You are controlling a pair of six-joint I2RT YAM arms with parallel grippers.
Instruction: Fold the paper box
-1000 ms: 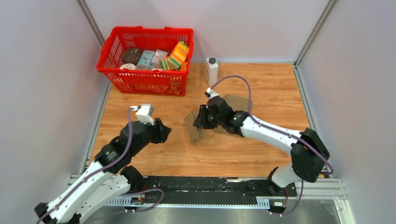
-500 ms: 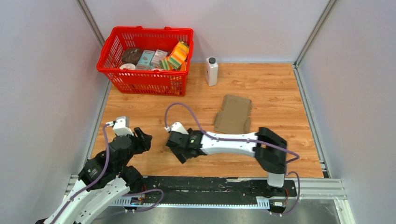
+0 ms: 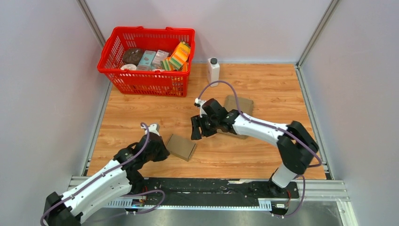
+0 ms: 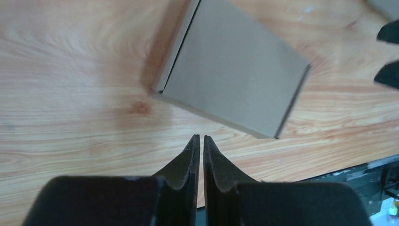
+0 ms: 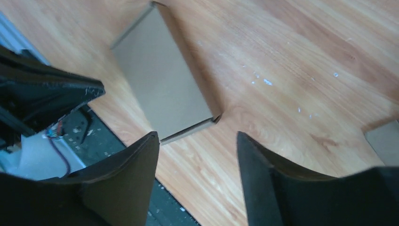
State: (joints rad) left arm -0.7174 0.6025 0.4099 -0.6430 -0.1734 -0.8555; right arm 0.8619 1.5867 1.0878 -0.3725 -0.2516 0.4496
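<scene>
The paper box (image 3: 181,147) lies closed and flat on the wooden table, near the front edge, left of centre. In the left wrist view the paper box (image 4: 230,80) sits just ahead of my left gripper (image 4: 201,136), whose jaws are shut with nothing between them. From above, the left gripper (image 3: 163,151) is at the box's left edge; I cannot tell whether it touches. My right gripper (image 3: 196,133) hangs open a little behind and right of the box. Its wrist view shows the box (image 5: 162,89) beyond the open right gripper (image 5: 196,136), apart from it.
A flat sheet of cardboard (image 3: 241,104) lies under the right arm; its corner (image 5: 383,141) shows in the right wrist view. A red basket (image 3: 146,29) of packages stands at the back left, a white bottle (image 3: 213,70) beside it. The left arm (image 5: 47,89) is near the box.
The box, which the right gripper held at mid-table a second ago, now lies closed nearer the front left. The right gripper has let go and drawn back. The left gripper has come up to the box and shut.
</scene>
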